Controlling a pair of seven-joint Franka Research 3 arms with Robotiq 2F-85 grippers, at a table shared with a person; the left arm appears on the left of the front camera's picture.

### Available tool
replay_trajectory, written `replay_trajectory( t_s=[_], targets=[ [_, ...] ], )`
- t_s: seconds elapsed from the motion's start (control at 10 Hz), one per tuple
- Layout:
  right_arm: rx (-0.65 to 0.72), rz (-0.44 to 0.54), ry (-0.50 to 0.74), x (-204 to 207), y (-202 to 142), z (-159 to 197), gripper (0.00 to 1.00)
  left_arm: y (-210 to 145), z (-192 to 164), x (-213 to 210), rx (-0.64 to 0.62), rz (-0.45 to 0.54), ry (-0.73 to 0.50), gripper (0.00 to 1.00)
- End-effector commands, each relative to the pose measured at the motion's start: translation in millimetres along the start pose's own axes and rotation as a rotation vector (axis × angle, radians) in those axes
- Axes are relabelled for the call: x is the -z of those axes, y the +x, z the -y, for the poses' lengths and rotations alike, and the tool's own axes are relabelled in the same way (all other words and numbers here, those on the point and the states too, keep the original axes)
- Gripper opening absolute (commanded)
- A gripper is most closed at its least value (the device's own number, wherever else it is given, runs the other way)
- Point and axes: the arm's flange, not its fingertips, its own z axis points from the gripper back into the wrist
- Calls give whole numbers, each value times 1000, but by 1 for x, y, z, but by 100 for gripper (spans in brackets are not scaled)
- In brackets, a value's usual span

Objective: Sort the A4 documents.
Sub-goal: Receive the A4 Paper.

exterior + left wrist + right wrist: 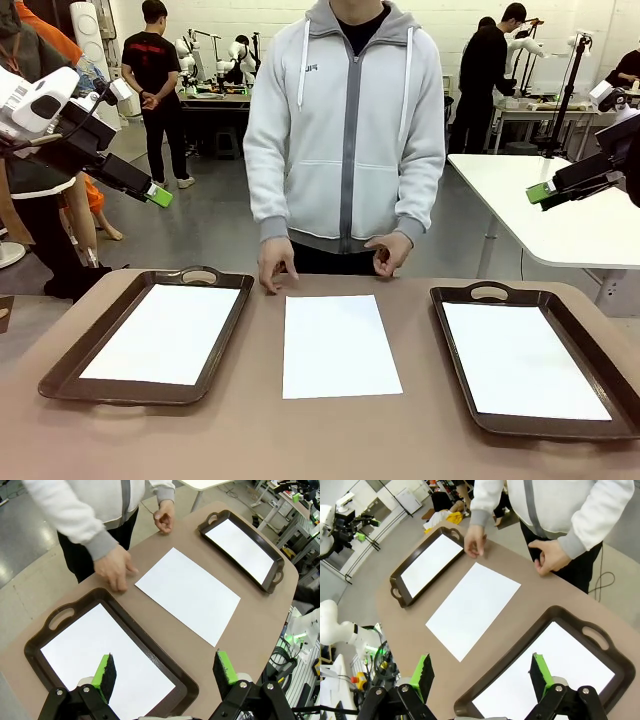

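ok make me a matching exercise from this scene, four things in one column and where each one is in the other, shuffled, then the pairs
Things:
1. loose sheet
2. left tray
3. right tray
4. person's hands

Places:
A. at the table's far edge, near the loose sheet's top corners
B. on the robot's right side, a sheet lying inside it
C. flat on the bare table, between the two trays
D. on the robot's left side, a sheet lying inside it

Pairs: 1-C, 2-D, 3-B, 4-A

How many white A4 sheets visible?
3: one white paper sheet in the left dark brown tray, one bare on the table centre, one in the right tray. Stacked sheets underneath possible.
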Motion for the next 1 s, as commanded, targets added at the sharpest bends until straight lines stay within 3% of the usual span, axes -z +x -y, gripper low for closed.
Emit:
replay_trajectory(
  t_s=[0.0, 0.9],
  targets=[
    [-4, 0, 3, 0, 0, 0, 100, 0, 1, 0, 1, 1, -1, 100],
    [-4, 0, 3, 0, 0, 0, 100, 0, 1, 0, 1, 1, -1, 100]
  ],
)
